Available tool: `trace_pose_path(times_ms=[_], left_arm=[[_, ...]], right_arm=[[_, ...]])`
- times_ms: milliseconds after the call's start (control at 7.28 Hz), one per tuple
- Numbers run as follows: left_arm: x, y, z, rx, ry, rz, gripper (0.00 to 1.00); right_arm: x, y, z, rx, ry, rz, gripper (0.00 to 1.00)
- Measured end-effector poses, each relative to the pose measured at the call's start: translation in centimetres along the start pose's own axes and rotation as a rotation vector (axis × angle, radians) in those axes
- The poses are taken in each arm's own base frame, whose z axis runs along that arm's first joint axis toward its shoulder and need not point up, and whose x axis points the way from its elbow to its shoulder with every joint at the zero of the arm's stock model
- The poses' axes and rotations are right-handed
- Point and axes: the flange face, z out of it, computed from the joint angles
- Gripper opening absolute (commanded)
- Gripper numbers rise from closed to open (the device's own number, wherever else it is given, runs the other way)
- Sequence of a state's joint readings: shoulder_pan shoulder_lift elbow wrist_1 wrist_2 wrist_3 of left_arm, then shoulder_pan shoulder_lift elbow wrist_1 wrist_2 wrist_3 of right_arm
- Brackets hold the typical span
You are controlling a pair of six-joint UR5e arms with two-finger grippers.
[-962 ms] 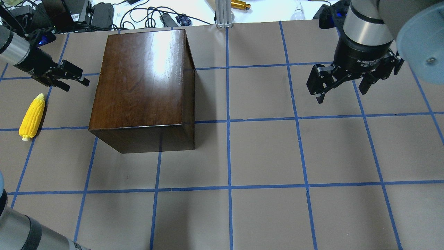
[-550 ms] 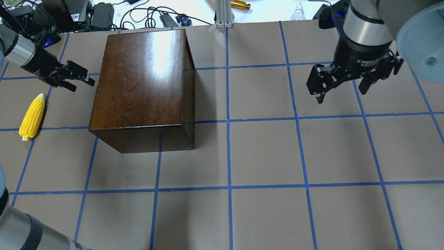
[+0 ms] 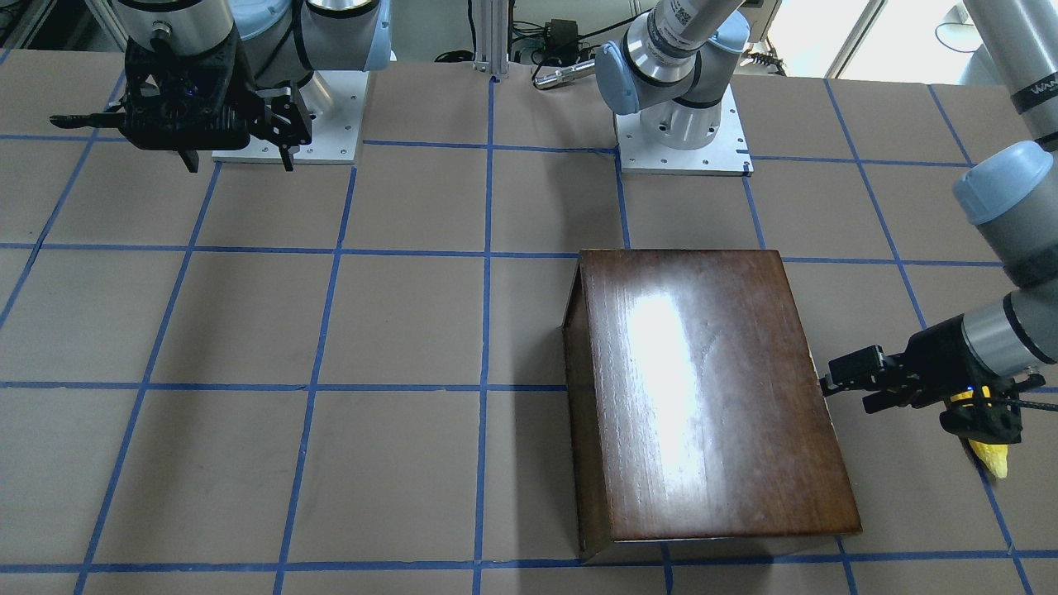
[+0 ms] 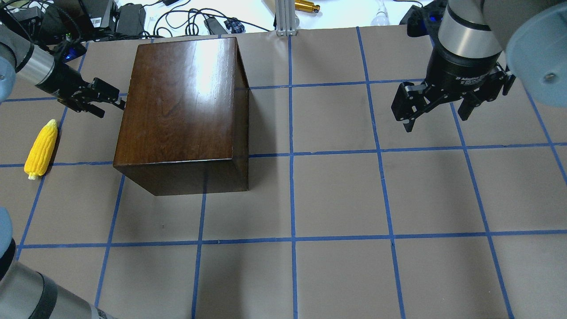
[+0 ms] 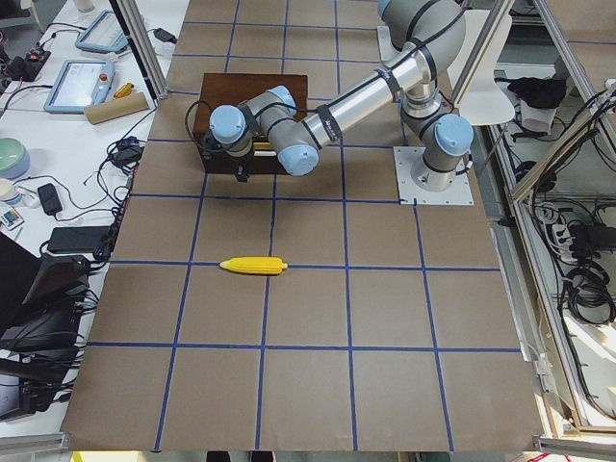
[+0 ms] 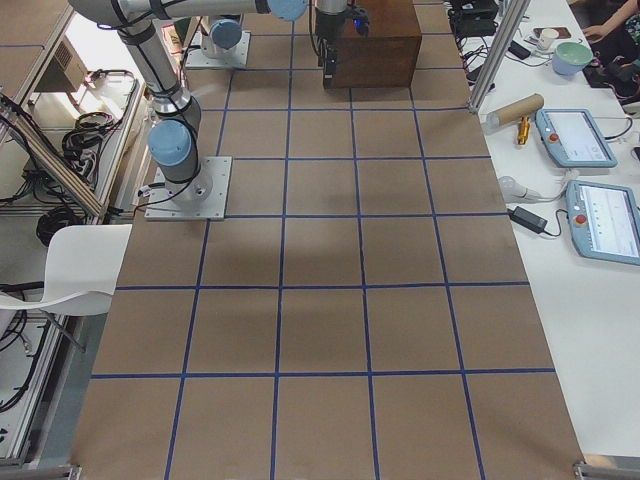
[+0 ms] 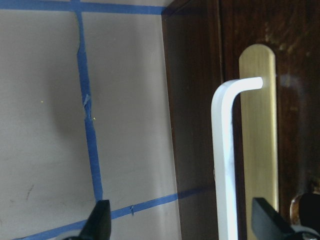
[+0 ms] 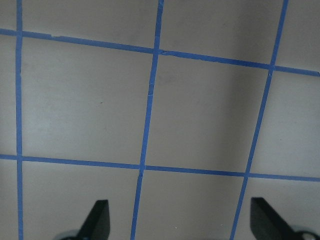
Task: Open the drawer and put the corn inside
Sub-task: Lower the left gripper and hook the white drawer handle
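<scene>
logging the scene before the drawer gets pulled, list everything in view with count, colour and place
box: one, glossy dark brown, left half of the table in the overhead view
drawer: one, dark brown front, shut, on the box's left side
pull: one, pale, on the drawer front
corn: one, yellow, lying left of the box, apart from it
table: one, brown, blue tape grid
left gripper: one, black, open, facing the pull
right gripper: one, black, open, above bare table at right

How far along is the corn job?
Nothing finished: the dark-fronted drawer of the brown wooden box is shut. In hand: the open left gripper is at its pale bar pull. Left: pull it out, load the bumpy yellow toy corn lying on the table.
</scene>
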State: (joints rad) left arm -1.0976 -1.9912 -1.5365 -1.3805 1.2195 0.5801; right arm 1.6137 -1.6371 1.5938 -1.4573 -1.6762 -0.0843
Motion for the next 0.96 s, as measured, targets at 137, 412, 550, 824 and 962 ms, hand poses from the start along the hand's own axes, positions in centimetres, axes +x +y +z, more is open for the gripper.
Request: trace_pose_path(times_ms=[137,412,550,824,962], left_arm=[[-0.2,-0.1,0.4,-0.005,0.003,-0.001,1.0],[-0.6,-0.3,1.3,-0.016,0.008,-0.005,1.0],[-0.9,-0.3,1.8,-0.024,0.01,-0.008,1.0],[-1.3,-0.4,2.4,-0.035,0.014,-0.011,1.0],[-1.5,-0.4,2.7,-0.038,0.016,-0.011,1.0]], right_arm=[[0.0,0.0,0.0,0.0,0.0,0.0,1.0],[0.0,0.0,0.0,0.001,0.0,0.0,1.0],[0.0,0.0,0.0,0.001,0.0,0.0,1.0],[0.0,0.0,0.0,0.0,0.0,0.0,1.0],[0.0,0.0,0.0,0.0,0.0,0.0,1.0]])
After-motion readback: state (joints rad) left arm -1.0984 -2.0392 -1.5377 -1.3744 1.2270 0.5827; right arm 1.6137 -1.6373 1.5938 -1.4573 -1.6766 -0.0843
